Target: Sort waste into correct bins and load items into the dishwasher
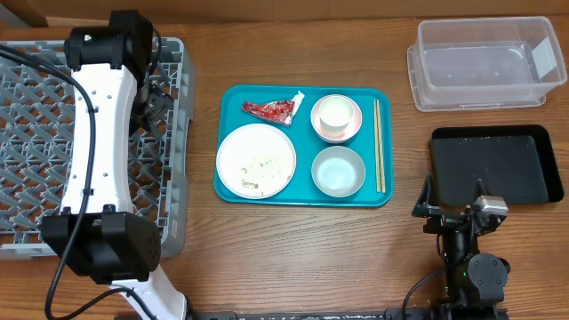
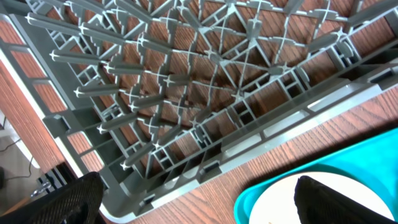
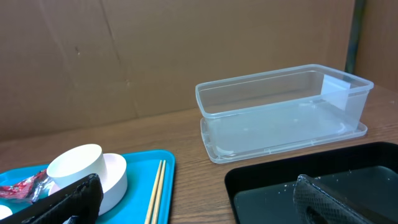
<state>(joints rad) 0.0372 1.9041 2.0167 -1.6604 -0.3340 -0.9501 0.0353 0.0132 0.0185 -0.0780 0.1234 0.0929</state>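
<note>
The red wrapper (image 1: 269, 109) lies crumpled in the far-left corner of the teal tray (image 1: 303, 151), just beyond the plate (image 1: 256, 161), long axis running side to side, white end to the right. From the left gripper (image 2: 198, 182), jaws spread wide and empty over the dish rack (image 1: 36, 133), it sits off to the right, fairly near. The right gripper (image 3: 198, 186), equally wide and empty, hangs by the black tray (image 1: 498, 164), with the wrapper well off to its left and ahead, so the left arm looks the nearer one
</note>
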